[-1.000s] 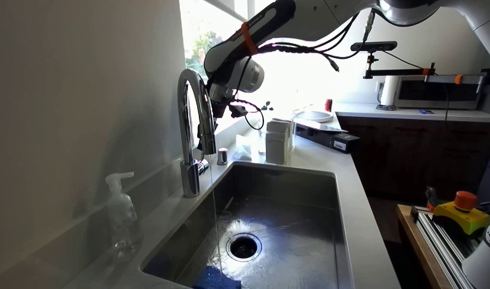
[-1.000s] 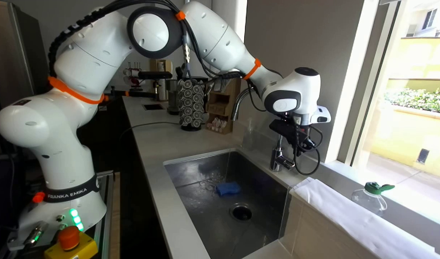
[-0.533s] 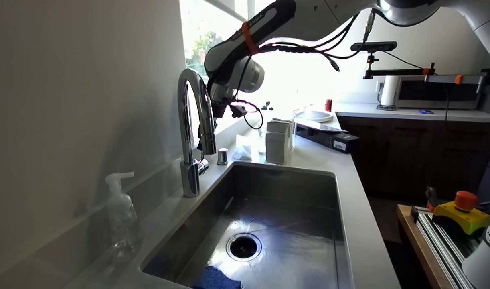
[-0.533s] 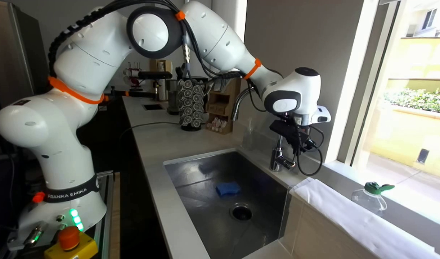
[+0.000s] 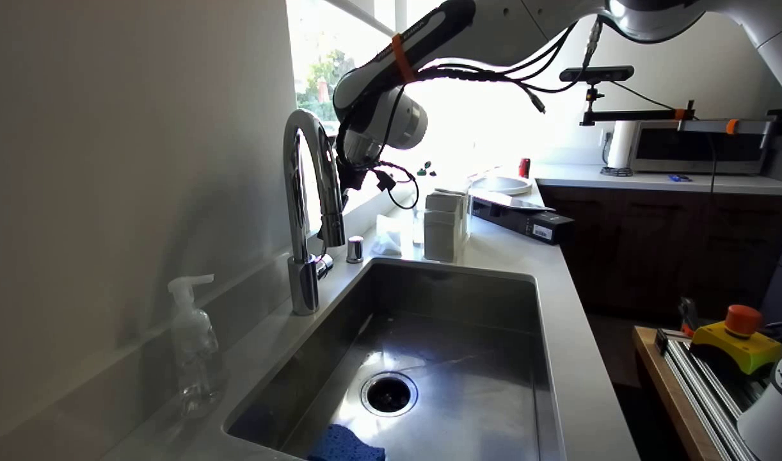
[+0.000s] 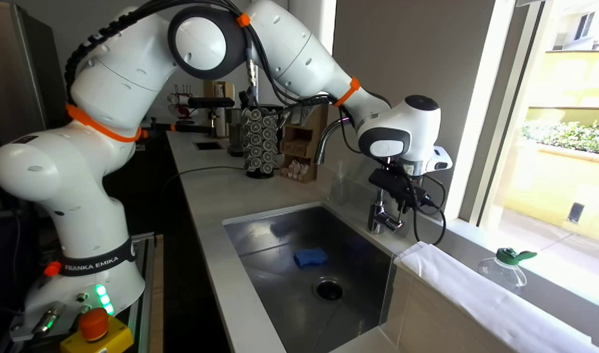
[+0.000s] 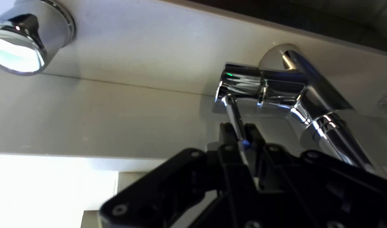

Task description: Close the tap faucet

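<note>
A blue sponge point(image 6: 310, 257) sits in the sink point(image 5: 455, 288). The robot's fingers point(image 7: 225, 134) pinch the thin handle point(image 7: 233, 110) of the tap point(image 7: 317, 91).

Chrome tap faucet point(image 5: 295, 211) upright beside sink point(image 5: 455, 288), spout point(image 5: 328, 176) arched high, side lever point(image 7: 234, 114) up.

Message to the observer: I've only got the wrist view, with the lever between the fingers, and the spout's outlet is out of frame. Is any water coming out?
Observer: None that I can make out: in both exterior views, no water shows below the spout.
Operator: Good. Is anything lying in the sink?
Observer: Yes, a blue sponge lies on the bottom, apart from the drain.
</note>
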Motion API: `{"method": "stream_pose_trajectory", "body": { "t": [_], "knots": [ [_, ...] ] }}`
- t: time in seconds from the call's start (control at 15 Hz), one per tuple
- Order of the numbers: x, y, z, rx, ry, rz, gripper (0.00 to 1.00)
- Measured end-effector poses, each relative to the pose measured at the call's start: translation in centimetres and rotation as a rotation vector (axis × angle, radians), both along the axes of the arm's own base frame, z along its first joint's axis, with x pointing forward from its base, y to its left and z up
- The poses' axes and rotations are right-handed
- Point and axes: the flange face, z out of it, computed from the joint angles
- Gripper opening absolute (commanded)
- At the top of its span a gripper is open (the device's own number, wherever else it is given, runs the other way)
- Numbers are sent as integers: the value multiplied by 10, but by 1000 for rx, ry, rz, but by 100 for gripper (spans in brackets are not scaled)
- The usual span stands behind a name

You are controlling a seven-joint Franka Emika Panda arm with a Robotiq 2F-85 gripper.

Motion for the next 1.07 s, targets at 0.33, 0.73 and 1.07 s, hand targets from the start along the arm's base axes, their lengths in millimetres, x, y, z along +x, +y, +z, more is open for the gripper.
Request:
{"method": "stream_pose_trajectory", "body": {
  "t": [0.33, 0.73, 1.07],
  "knots": [
    [-7, 13, 5, 37, 14, 17, 81],
    [-17, 21, 12, 81, 67, 40, 100],
    [-27, 29, 14, 111, 130, 73, 100]
  ]
}}
